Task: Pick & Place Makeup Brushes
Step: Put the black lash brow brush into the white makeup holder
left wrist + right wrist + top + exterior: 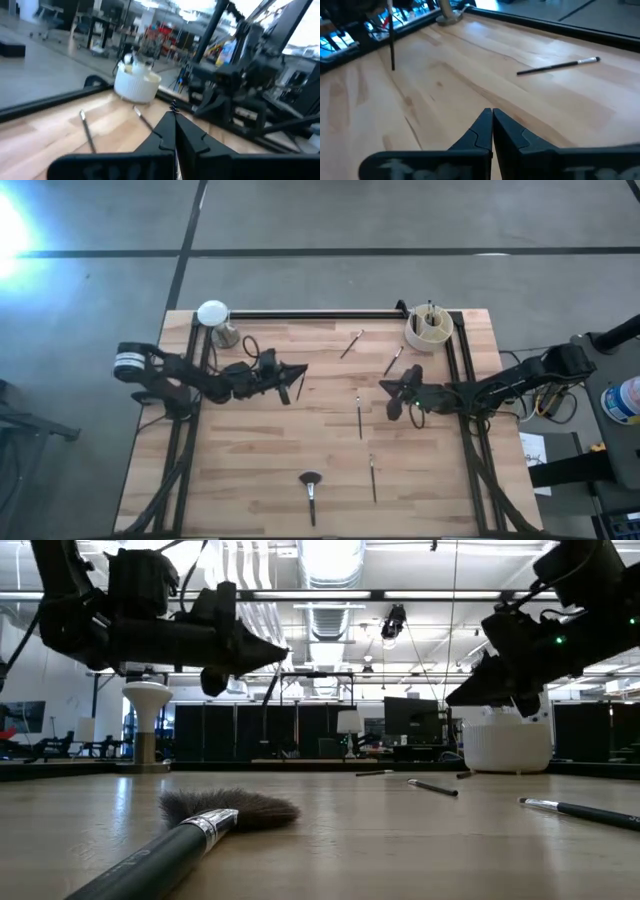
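The worktop (250,460) is pale wood planks in a black metal frame, standing on a grey concrete floor (330,215) crossed by dark lines. Beyond it the low view shows a large hall with ceiling strip lights, ducts and dark monitors.

A white ribbed cup (428,328) at the far right corner holds several brushes upright. A white-topped stand (214,320) sits at the far left corner.

Loose makeup brushes lie well apart on the wood: two (351,344) near the cup, one (359,416) in the middle, one (373,478) nearer the front, and a fluffy-headed brush (310,490) at the front edge.

The left end effector (292,375) hangs above the worktop, fingers clamped on a thin brush (392,35). The right end effector (393,392) hovers, fingers together, holding nothing.
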